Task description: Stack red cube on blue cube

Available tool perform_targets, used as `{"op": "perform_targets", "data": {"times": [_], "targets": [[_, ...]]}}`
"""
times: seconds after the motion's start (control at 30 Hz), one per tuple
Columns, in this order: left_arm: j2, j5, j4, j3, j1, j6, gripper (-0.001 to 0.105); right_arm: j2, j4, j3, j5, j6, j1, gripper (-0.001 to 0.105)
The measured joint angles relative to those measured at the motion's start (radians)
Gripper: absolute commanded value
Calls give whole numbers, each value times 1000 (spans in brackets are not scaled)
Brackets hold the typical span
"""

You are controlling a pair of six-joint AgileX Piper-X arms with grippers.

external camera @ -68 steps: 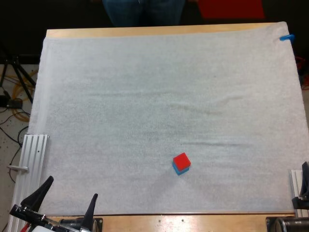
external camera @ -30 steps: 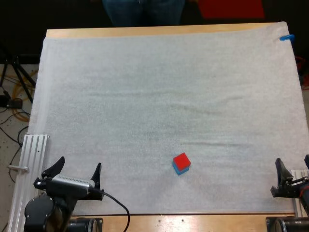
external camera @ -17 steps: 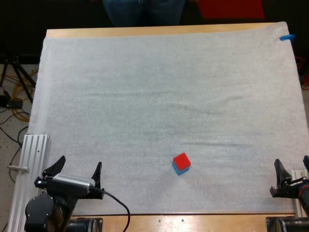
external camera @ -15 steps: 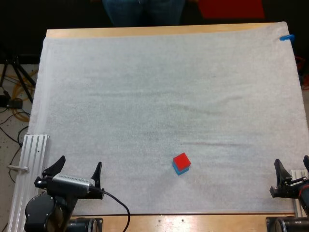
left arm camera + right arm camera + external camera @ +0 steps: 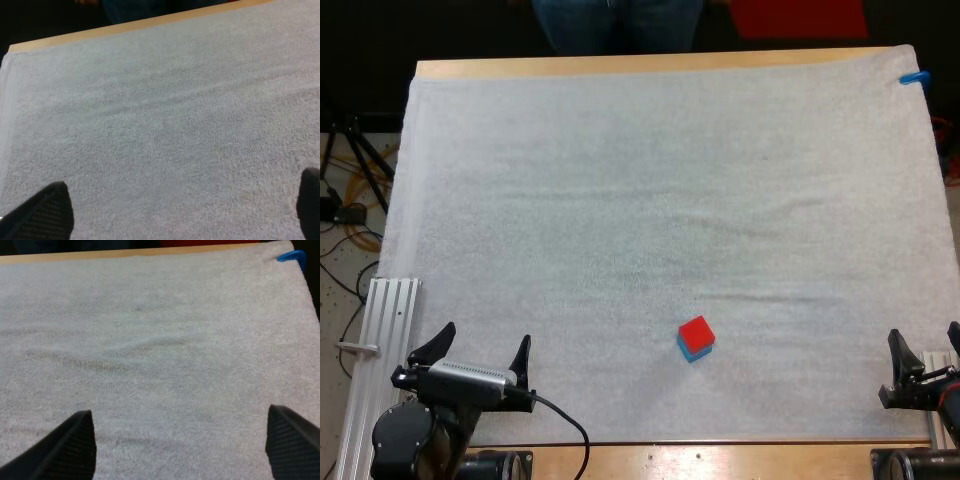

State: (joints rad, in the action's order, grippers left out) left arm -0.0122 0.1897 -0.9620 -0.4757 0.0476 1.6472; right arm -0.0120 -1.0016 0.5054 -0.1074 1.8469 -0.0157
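The red cube [image 5: 696, 333] sits on top of the blue cube [image 5: 689, 350] on the white mat, right of centre near the front; only a blue edge shows beneath it. My left gripper [image 5: 480, 352] is open at the mat's front left corner, far left of the stack, with nothing between its fingers [image 5: 47, 212]. My right gripper [image 5: 925, 355] stands open at the front right edge, well right of the stack, its fingers [image 5: 75, 442] wide apart over bare mat.
Metal rails lie along the table's front left [image 5: 382, 340] and front right [image 5: 935, 385] corners. A person's legs [image 5: 615, 22] stand beyond the far edge. The white mat [image 5: 660, 190] stretches bare across the middle and back.
Since the earliest frame both grippers have come forward onto the mat's front corners. Over the last second nothing has moved, and the stack has stayed put.
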Motion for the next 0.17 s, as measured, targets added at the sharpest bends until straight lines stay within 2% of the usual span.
{"op": "perform_targets", "data": {"times": [0.17], "targets": [[0,0,0,0,0,0,87,0,0,0,0,0,0,69]]}}
